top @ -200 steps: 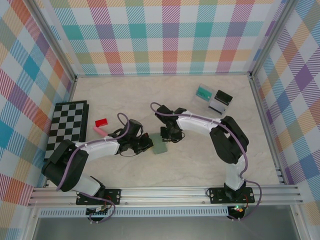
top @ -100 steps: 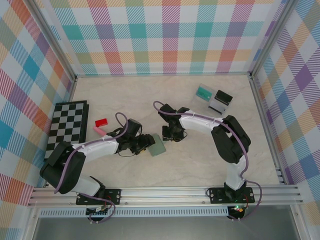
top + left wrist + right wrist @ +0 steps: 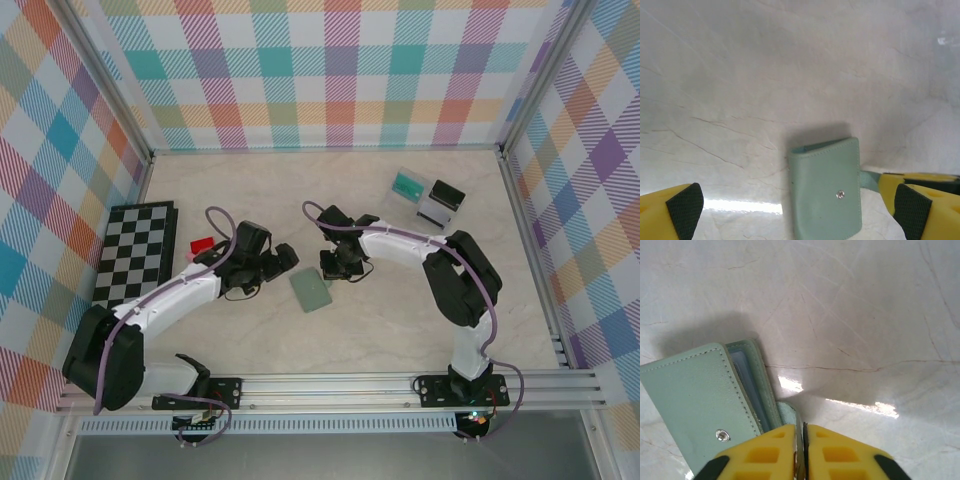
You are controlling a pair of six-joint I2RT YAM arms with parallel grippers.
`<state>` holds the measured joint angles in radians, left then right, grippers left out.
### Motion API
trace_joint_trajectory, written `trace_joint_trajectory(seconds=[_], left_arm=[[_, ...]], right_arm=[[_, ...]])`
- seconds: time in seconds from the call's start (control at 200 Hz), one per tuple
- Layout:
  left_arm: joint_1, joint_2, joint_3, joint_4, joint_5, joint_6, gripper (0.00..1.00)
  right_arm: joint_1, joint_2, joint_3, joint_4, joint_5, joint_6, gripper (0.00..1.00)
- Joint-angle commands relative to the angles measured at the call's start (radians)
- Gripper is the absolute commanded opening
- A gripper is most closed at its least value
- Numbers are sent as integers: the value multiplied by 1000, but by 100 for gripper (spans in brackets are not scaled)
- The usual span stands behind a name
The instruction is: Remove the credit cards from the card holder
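The grey-teal card holder [image 3: 311,290] lies folded on the marble table, snap stud up. My left gripper [image 3: 283,262] hovers just left of it, open; in the left wrist view the card holder [image 3: 826,187] sits between the wide-apart fingertips [image 3: 682,210], touching neither. My right gripper [image 3: 335,268] is at the holder's far edge, shut on its tab strap [image 3: 789,415]. The right wrist view has the card holder [image 3: 695,395] left of the right gripper [image 3: 803,437]. The credit cards are hidden; a blue-grey strip shows between the panels.
A black-and-white chequered board [image 3: 135,255] lies at the left, a small red flat piece [image 3: 202,244] beside it under the left arm. A clear plastic tray [image 3: 428,195] stands at the back right. Metal rails and chequered walls enclose the table.
My left gripper opened, let go of the card holder and drew back up and left. The holder settled flat. My right gripper closed on the tab strap.
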<state>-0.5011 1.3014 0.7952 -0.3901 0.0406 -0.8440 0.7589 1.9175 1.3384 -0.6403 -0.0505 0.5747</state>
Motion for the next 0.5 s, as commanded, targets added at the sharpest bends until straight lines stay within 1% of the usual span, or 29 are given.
trace_joint_trajectory(seconds=[0.0, 0.135, 0.265, 0.33, 0.41, 0.495], left_arm=[[41, -19, 30, -56, -42, 2, 100], [66, -24, 26, -47, -47, 14, 100], [90, -39, 10, -23, -38, 14, 100], [99, -44, 8, -22, -32, 21, 100], [108, -45, 5, -25, -29, 22, 100], [108, -42, -12, 1, 0, 10, 100]], right_arm=[[-4, -73, 29, -57, 42, -43, 6], [-3, -131, 56, -84, 46, -61, 5], [-1, -163, 91, -91, 10, -58, 5], [4, -168, 106, -83, -5, -52, 4], [22, -172, 121, -69, 4, -49, 4], [40, -152, 148, -68, 9, -43, 4]])
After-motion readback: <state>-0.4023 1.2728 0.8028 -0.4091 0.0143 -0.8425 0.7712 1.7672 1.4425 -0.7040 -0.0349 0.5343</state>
